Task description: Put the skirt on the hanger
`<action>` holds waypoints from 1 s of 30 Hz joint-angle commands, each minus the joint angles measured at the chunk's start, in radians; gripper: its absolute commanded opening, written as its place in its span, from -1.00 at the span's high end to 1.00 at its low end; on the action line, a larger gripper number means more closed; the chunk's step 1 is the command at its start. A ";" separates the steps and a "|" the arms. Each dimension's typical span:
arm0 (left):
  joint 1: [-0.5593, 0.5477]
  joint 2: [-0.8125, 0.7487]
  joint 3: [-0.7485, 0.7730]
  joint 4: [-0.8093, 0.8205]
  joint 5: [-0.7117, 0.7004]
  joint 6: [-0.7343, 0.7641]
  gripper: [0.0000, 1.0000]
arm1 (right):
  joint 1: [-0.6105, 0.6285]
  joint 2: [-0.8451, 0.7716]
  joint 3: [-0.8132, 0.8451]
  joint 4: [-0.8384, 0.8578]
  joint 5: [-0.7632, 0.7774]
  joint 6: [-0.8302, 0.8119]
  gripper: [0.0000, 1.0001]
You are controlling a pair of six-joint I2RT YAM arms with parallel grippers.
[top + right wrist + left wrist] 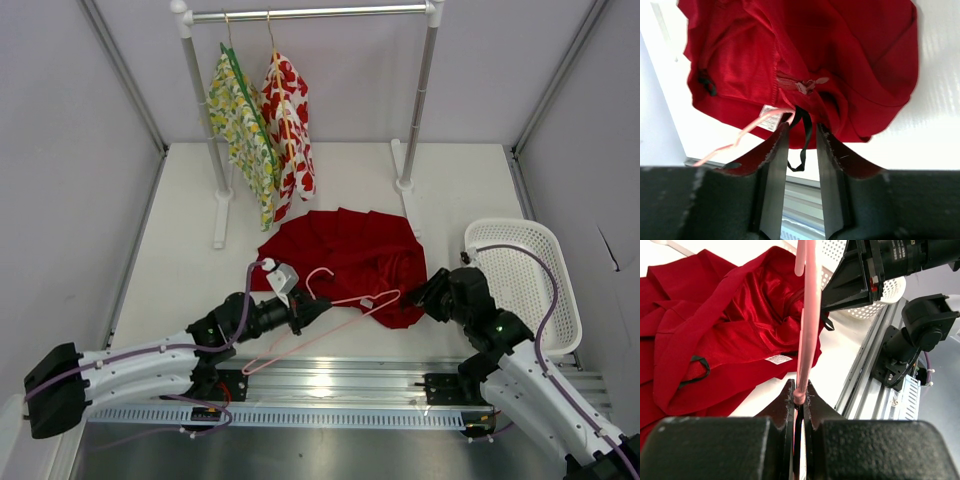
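The deep-red skirt [345,252] lies crumpled on the white table in front of the rack. It also shows in the left wrist view [725,330] and the right wrist view [840,55]. My left gripper [308,310] [800,392] is shut on the wire of the pale pink hanger [330,325] [807,315], which reaches to the skirt's near right edge. My right gripper [425,292] [802,127] is open at that edge. The skirt's black loop strap [805,140] hangs between its fingers, and the hanger's end [760,121] lies by the left finger.
A clothes rack [310,14] at the back holds a yellow-green floral garment [243,130] and a white garment with red flowers [290,125]. A white basket [560,290] stands at the right. A metal rail [330,385] runs along the near edge.
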 commanded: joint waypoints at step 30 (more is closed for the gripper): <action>-0.040 0.057 0.034 0.063 0.033 0.014 1.00 | 0.069 -0.093 0.030 -0.018 0.012 -0.194 0.39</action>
